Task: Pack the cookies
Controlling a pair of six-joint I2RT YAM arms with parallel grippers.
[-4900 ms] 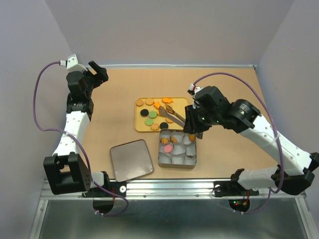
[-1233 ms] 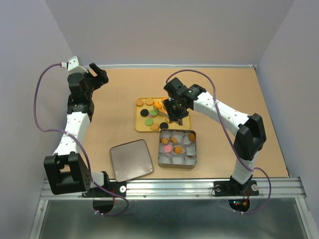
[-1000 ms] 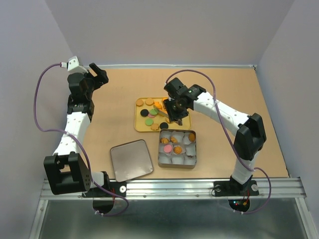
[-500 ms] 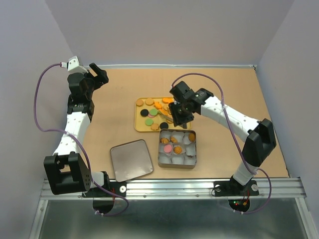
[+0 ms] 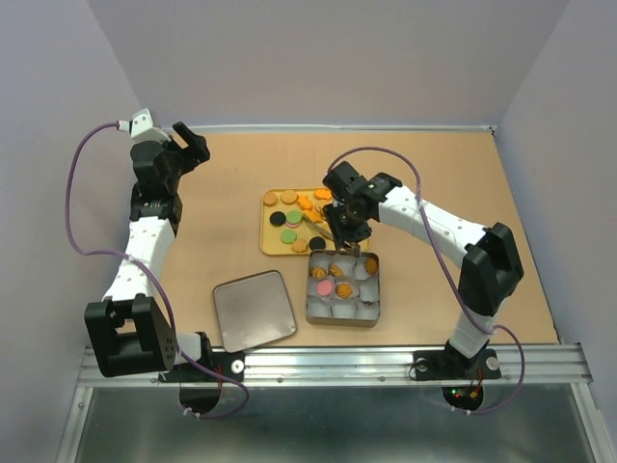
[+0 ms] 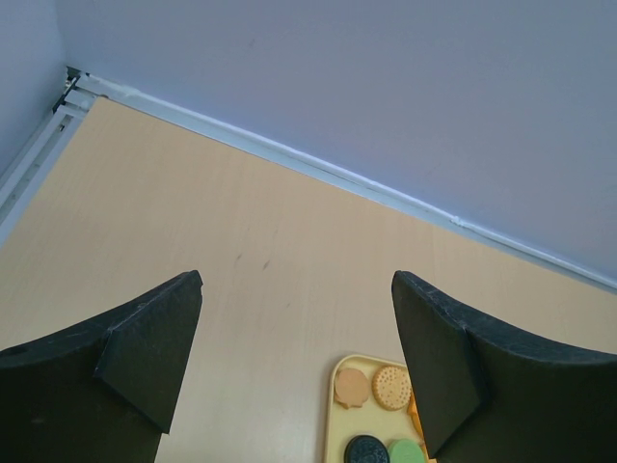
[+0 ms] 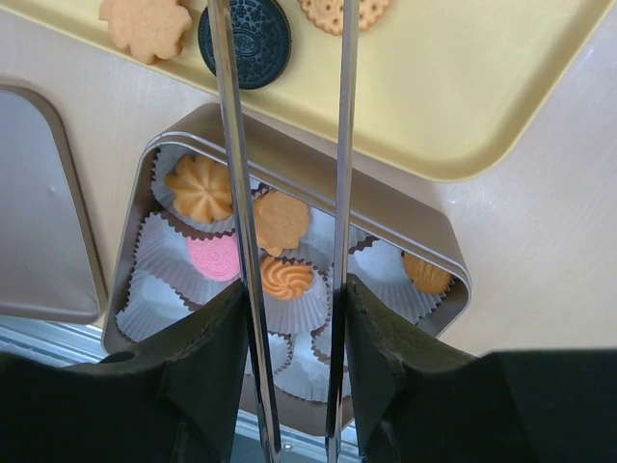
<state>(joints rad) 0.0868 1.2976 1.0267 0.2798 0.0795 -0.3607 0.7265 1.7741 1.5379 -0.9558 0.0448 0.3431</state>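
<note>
Just inside the table's (image 5: 434,164) near edge, the lid (image 5: 254,309) lies beside the open tin (image 5: 342,321), where a few cookies (image 7: 201,189) sit in paper cups (image 7: 159,299). My right gripper (image 7: 292,299) is clamped partway shut on metal tongs (image 7: 345,145) that reach over the tin toward the yellow tray (image 7: 482,106), mid-table, where the other cookies lie. The tips are out of sight, so I cannot tell whether they carry one. I judge this step wants an even squeeze and a low release over an empty near-row cup. Toward the far left corner my left gripper (image 6: 297,280) hangs wide open, empty. Plain lilac walls (image 5: 337,58) enclose the tan surface.
</note>
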